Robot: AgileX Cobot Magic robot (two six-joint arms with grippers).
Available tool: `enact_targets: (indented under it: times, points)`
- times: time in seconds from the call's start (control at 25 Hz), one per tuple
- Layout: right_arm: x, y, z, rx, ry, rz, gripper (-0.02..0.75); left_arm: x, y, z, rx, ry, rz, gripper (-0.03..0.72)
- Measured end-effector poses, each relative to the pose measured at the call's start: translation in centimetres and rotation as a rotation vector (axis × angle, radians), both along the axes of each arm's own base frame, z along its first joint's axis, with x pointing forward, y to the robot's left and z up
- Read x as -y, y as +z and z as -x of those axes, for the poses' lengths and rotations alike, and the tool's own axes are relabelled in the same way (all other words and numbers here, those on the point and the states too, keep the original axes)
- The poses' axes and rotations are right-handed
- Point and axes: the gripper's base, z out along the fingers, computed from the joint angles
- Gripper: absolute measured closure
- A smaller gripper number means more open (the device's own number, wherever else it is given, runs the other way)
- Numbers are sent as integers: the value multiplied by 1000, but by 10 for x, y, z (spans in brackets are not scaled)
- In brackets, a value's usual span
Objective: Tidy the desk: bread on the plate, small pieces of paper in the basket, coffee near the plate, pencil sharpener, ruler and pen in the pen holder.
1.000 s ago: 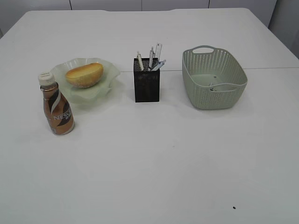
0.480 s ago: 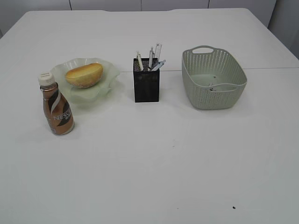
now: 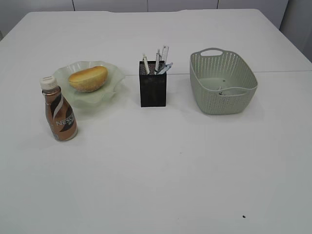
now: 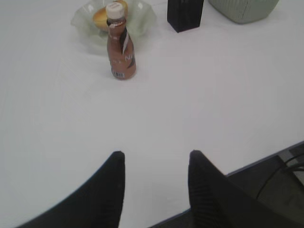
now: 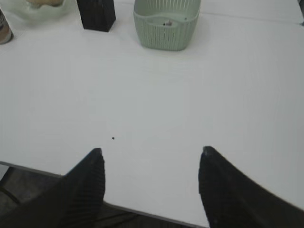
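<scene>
Bread (image 3: 88, 78) lies on the plate (image 3: 113, 73), coffee (image 3: 59, 109) stands upright just beside it, pens poke up from the holder (image 3: 153, 89), and scraps sit in the basket (image 3: 223, 82), so I judge nothing is left to fetch. All of it lies far ahead of both claws, the coffee nearest the left gripper (image 4: 156, 166). That gripper and the right gripper (image 5: 151, 164) hang spread and empty over the near table (image 3: 161, 170) edge.

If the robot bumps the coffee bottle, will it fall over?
Probably. The coffee bottle is tall on a narrow base, so it may tip, then roll since it looks round. It looks full, so likely heavy for its size.
</scene>
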Motion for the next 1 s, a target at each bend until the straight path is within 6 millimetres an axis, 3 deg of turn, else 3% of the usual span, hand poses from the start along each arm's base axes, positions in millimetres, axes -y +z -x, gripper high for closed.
enact_targets:
  times: [0.32, 0.6, 1.0]
  points:
    - [-7, -31, -23, -55, 30, -24, 250, 3, -34, -20, -94, -27, -72, 370]
    - [-8, -32, -25, -52, 34, -32, 251, 1, -38, -31, -29, -3, -88, 370]
    - [-8, -32, -25, -49, 34, -32, 251, 1, -38, -32, -23, 2, -93, 370]
